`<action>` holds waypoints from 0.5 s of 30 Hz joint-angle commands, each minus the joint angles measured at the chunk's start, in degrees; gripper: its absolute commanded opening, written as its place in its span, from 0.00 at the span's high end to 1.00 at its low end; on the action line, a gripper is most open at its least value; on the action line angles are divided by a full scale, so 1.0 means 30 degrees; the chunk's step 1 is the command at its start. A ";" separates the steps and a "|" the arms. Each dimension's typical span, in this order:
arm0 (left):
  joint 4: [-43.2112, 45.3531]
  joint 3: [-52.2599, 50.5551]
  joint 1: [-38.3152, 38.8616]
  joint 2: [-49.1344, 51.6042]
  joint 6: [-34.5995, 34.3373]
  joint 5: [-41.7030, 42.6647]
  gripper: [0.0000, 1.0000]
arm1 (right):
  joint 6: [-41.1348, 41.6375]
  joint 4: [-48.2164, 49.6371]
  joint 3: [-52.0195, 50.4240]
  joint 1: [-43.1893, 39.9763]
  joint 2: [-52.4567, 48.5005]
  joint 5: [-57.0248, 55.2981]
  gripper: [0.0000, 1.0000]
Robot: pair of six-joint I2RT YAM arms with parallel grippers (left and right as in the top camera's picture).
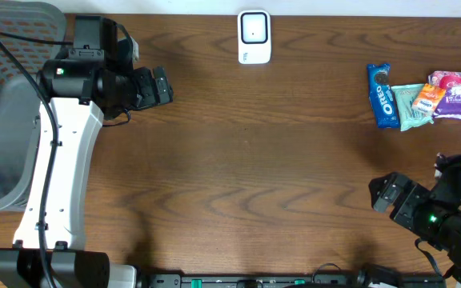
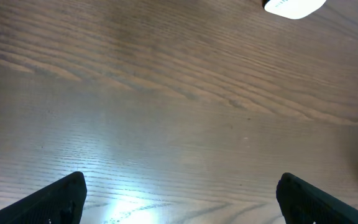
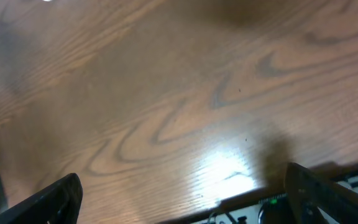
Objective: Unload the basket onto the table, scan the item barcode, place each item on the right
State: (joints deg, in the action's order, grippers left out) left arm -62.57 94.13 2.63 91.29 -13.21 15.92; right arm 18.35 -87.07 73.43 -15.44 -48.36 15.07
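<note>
Far left in the overhead view, a grey mesh basket [image 1: 6,48]; beside it the white left arm [image 1: 58,160] reaches up along the brown wooden desk [image 1: 254,176]; the left hand [image 1: 158,86] points to the right, fingers spread wide and holding nothing; its wrist camera confirms it, with two dark fingertips [image 2: 61,199] at the bottom corners and bare wood grain between them.

Moving right, the white scanner [image 1: 254,36] lies flat at the far edge of the desk, near the middle; it is off to the right of the left hand and a little farther back, apart from it; the left wrist view catches just its lower edge at the top right.

On to the right side: the snacks lie in a cluster near the far right edge; a blue cookie pack [image 1: 381,96] is leftmost, then a green packet [image 1: 409,108] touching it, a small orange packet [image 1: 428,98] lying partly over the green one, and a pink packet [image 1: 458,94] at the end.

The right hand [image 1: 384,194] sits at the near right corner, well apart from the snacks, which lie straight beyond it toward the far edge; its fingers are spread and empty too; its wrist view shows wood, the desk's near edge and a metal rail with cables between the dark fingertips; no barcode can be made out on any packet.
</note>
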 commanded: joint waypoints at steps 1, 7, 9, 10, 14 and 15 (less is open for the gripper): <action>0.0000 -0.0051 -0.0036 0.0044 0.0240 -0.0189 0.02 | 0.0452 -0.0051 -0.0058 0.0146 0.0029 0.0153 0.01; 0.0000 -0.0051 -0.0036 0.0044 0.0240 -0.0189 0.02 | 0.0444 -0.0109 -0.0058 0.0146 0.0029 0.0153 0.01; 0.0000 -0.0051 -0.0036 0.0044 0.0240 -0.0189 0.02 | 0.0452 -0.0109 -0.0058 0.0146 0.0029 0.0066 0.01; 0.0000 -0.0044 -0.0036 0.0044 0.0240 -0.0189 0.02 | 0.0452 -0.0022 -0.0058 0.0146 0.0029 0.0000 0.01; 0.0000 -0.0051 -0.0036 0.0044 0.0240 -0.0189 0.02 | 0.0408 0.0488 -0.0306 0.0146 0.0029 -0.0131 0.01; 0.0000 -0.0051 -0.0036 0.0044 0.0240 -0.0189 0.02 | 0.0328 0.0685 -0.0466 0.0146 0.0029 -0.0255 0.01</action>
State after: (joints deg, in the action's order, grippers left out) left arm -62.57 94.13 2.63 91.29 -13.21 15.92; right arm 18.92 -85.65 73.10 -15.44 -48.34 14.96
